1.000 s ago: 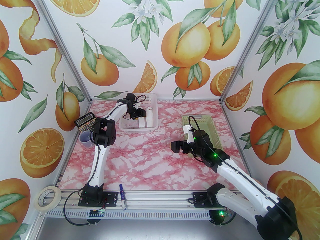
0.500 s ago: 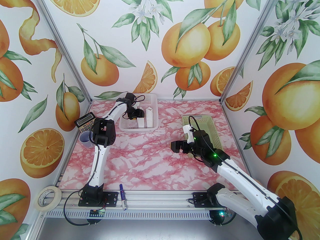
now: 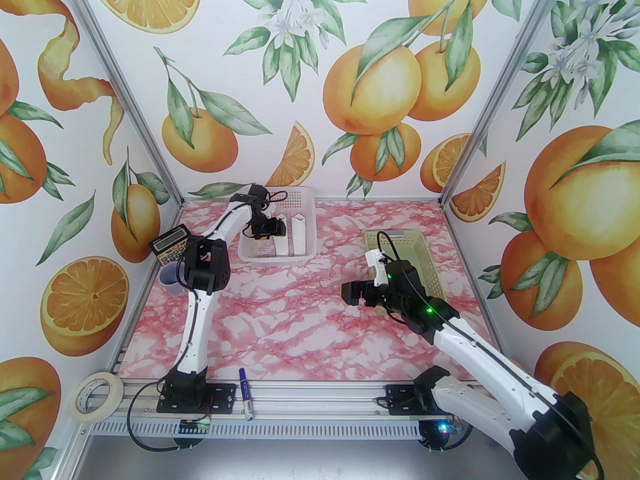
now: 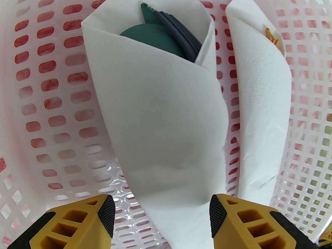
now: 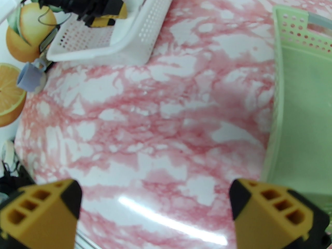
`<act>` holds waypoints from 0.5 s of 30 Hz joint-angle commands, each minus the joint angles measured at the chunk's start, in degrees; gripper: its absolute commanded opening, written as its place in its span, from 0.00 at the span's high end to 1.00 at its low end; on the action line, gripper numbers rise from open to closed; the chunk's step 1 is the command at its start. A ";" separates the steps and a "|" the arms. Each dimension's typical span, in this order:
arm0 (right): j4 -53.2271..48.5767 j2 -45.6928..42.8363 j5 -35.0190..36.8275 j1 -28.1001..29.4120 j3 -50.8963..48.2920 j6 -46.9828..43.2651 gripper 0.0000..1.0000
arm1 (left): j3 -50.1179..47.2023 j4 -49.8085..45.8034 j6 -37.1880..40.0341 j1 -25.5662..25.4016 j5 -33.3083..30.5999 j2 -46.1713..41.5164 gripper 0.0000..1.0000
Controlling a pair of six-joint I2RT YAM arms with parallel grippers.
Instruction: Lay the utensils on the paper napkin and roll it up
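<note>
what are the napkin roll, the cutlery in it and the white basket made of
Napkin: thin matte white paper, judging by its soft folds and creases. Utensils: likely moulded plastic, dark green, with a dull sheen and a ribbed handle. Basket: probably plastic, white, slightly glossy, with moulded slot holes.

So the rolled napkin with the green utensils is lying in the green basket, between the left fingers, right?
The basket colour is wrong. The rolled napkin with the green utensils is lying in the white basket, between the left fingers. The left wrist view shows it.
</note>
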 commanded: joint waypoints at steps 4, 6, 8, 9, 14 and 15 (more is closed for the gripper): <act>0.32 -0.27 0.65 -0.29 1.94 -0.24 0.00 | 2.00 0.34 -0.10 0.29 2.96 -2.54 0.37; 0.19 -0.31 0.67 -0.37 2.02 -0.29 0.00 | 2.26 0.34 -0.18 0.14 3.20 -2.02 0.37; 0.18 -0.20 0.63 -0.32 2.03 -0.24 0.00 | 2.35 0.36 -0.36 0.09 3.40 -1.52 0.37; 0.25 -0.14 0.58 -0.29 2.11 -0.24 0.00 | 2.43 0.45 -0.43 0.09 3.56 -1.33 0.37; 0.19 -0.02 0.67 -0.36 2.07 -0.26 0.00 | 2.77 0.45 -0.39 -0.15 3.95 -0.50 0.37; 0.25 0.07 0.61 -0.35 2.04 -0.24 0.00 | 2.92 0.45 -0.45 -0.21 3.97 -0.32 0.38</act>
